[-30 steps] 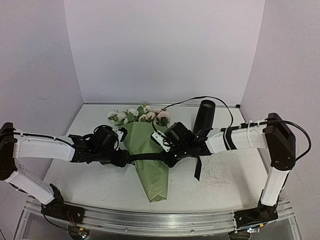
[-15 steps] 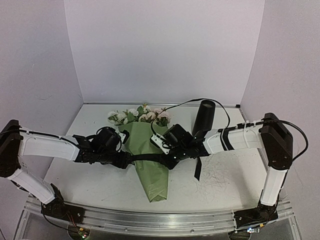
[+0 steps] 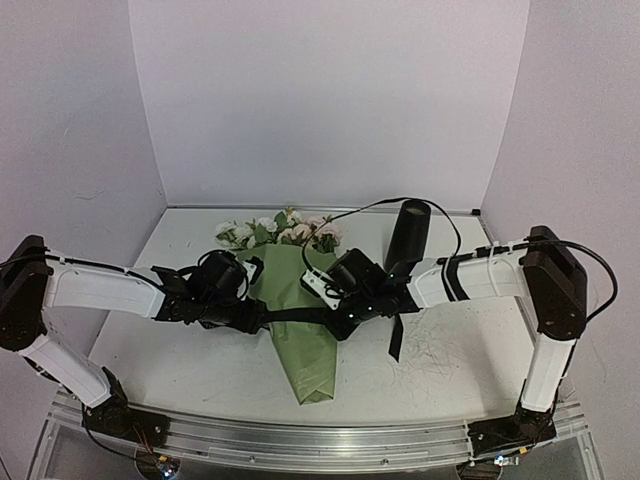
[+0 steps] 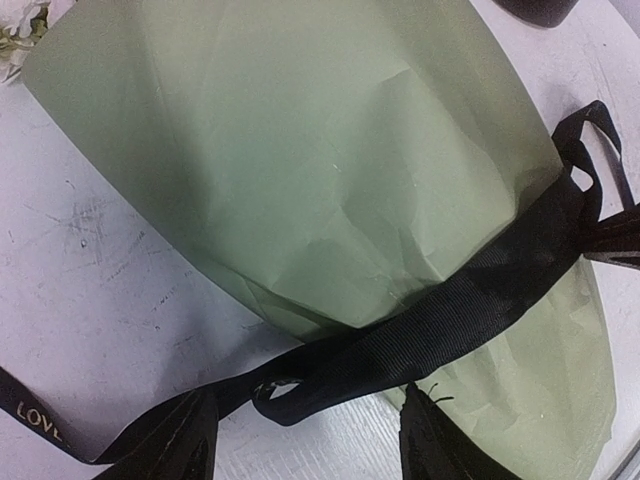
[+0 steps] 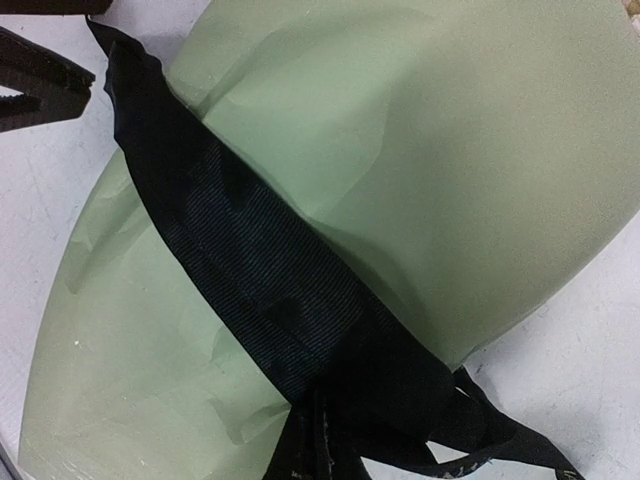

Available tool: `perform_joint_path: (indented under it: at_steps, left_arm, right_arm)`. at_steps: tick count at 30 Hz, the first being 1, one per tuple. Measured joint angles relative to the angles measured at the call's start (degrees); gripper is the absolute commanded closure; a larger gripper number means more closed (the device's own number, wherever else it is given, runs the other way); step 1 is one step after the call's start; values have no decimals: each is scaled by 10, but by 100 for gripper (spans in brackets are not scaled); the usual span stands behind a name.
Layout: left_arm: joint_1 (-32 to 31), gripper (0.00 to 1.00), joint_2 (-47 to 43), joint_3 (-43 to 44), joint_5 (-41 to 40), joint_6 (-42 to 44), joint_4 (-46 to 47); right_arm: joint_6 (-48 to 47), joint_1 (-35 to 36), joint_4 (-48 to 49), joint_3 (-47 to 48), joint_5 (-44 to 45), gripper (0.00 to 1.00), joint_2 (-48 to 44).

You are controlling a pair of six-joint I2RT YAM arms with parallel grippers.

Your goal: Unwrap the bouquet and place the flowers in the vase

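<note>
Two arms flank the bouquet (image 3: 300,330) lying on the counter (image 3: 180,365): left tool (image 3: 252,317) released astride the ribbon (image 3: 295,313), right tool (image 3: 339,321) clenched on it. A hard tug could drag the bundle into the vase (image 3: 407,236).

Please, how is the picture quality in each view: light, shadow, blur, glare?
Top external view: soft even light, sharp, only faint shadows on the table. Left wrist view: green paper sharp, table beside it bright. Right wrist view: black ribbon loses detail near the bottom edge.
</note>
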Motion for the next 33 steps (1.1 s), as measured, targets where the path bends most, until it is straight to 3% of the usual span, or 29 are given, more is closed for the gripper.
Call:
perform_joint_path:
  at_steps: [8,13,15,21,29,31,33]
  left_arm:
    - [0,37,9,3,10,0,1]
    - [0,38,16,3,17,-1,4]
    - [0,38,19,3,20,-1,4]
    - [0,38,20,3,24,-1,5]
    - [0,38,20,3,24,-2,5]
    - [0,38,20,3,24,-3,5]
    - [0,38,20,3,24,-4,5]
  right_arm:
    - [25,0,-10,-29,62,98,-72]
    - [34,-1,-8,-37,71,46,-93]
    - [31,0,-10,-38,62,38,-93]
    - [19,0,-10,-37,50,48,-77]
    - [11,0,-13,-10,39,51,-12]
    - [11,0,-13,-1,36,59,-1]
    - [11,0,-14,5,37,75,3]
